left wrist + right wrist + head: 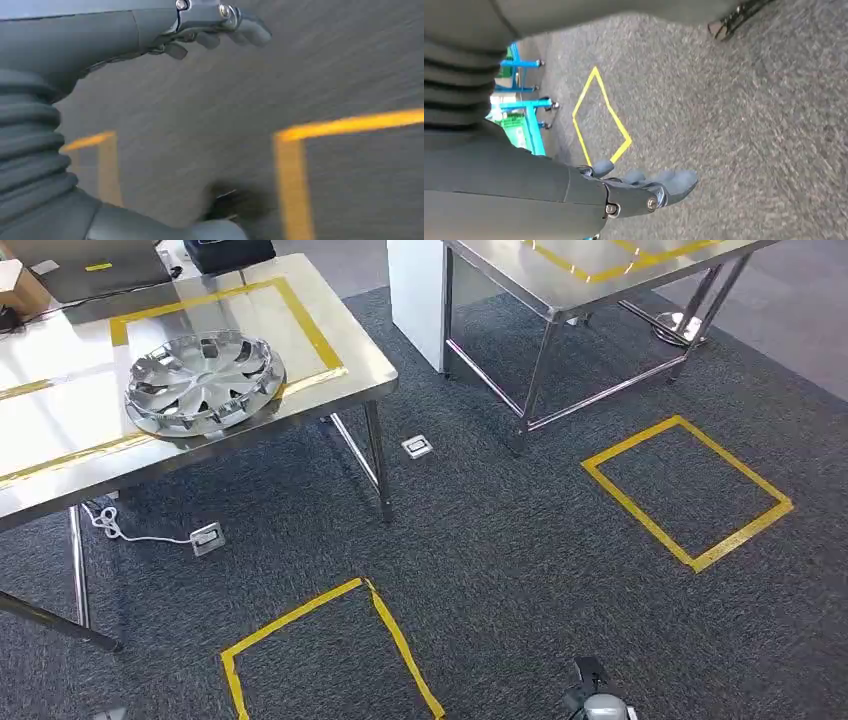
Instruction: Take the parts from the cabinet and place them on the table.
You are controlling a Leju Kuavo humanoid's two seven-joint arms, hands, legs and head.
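— Where is the shiny wheel cover (205, 383)?
— It lies flat on the steel tabletop (60, 435), inside a yellow tape box (225, 335). It is far from both sets of fingers.
— What is the left hand (200, 27) doing?
— Its fingers (247, 31) stick out a little apart, over the grey carpet (500, 540). They hold nothing.
— And the right hand (634, 192)?
— The same. Its fingers (676, 181) are loose and hold nothing. A yellow tape square (599, 115) is on the carpet just past them.
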